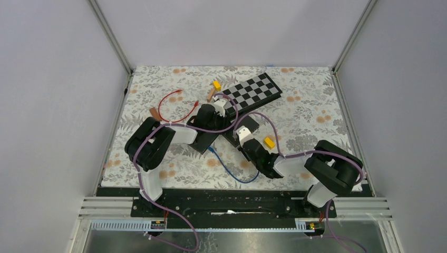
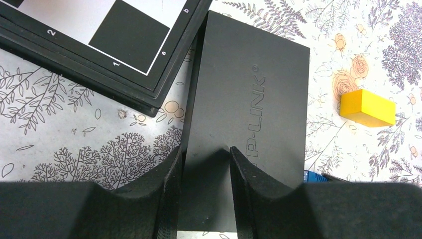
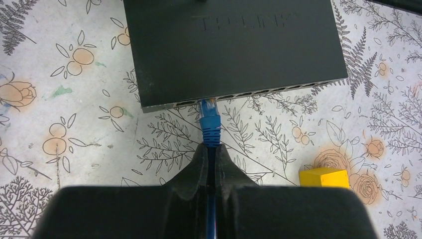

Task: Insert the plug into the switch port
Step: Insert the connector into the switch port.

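Right wrist: right gripper (image 3: 213,149) clamps the blue cable (image 3: 212,224) just behind its plug (image 3: 208,108) — tip at a port (image 3: 185,104) of the switch (image 3: 234,50). Cable looks limp, plug stiff; grip the boot (image 3: 210,130). Left gripper (image 2: 205,155) sits over the switch, part-open.

Matt black switch (image 3: 234,45), ribbed blue plastic plug (image 3: 209,119).

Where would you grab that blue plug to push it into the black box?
Pinch the blue plug just behind its boot, from the side facing away from the switch. Its tip faces the port row, so a rear grip leaves the tip free; the right gripper holds it so.
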`<state>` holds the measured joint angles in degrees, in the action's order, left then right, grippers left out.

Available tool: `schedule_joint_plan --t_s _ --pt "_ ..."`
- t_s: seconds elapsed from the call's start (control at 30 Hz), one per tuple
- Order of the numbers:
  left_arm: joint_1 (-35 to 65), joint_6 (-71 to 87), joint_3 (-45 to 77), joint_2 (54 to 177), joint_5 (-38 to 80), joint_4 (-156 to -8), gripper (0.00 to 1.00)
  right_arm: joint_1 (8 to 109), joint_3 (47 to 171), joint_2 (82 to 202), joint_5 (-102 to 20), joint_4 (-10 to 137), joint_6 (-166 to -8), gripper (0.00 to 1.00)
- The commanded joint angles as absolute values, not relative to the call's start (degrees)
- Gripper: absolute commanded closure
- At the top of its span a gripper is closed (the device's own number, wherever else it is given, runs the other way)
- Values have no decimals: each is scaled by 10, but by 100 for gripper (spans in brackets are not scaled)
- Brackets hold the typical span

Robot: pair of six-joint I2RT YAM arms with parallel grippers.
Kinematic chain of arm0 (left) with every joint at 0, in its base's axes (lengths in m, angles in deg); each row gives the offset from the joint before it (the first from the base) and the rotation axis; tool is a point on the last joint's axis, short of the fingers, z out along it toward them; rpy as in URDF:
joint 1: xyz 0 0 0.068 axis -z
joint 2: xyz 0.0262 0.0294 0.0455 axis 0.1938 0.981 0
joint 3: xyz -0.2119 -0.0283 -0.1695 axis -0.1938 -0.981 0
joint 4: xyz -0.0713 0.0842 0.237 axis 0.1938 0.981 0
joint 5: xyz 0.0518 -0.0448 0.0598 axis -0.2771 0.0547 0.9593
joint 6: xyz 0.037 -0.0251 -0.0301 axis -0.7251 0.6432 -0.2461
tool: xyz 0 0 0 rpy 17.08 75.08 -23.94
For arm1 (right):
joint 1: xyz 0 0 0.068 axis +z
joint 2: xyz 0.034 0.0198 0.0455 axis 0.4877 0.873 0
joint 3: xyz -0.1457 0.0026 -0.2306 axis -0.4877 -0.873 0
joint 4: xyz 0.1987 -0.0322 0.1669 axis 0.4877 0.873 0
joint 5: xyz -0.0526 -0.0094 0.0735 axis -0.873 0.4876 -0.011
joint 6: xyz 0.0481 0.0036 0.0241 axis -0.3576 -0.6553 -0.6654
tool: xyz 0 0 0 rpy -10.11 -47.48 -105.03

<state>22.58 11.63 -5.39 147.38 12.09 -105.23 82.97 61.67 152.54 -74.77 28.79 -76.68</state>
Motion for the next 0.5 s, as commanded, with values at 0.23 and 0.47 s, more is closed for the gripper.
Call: schedule_joint_plan --t_s 0.23,0.47 --pt "293 163 -104 1451 -52 -951 57 826 608 1497 -674 43 -864 100" --pt "292 199 -121 1398 49 -972 36 826 553 1459 -664 117 -924 64"
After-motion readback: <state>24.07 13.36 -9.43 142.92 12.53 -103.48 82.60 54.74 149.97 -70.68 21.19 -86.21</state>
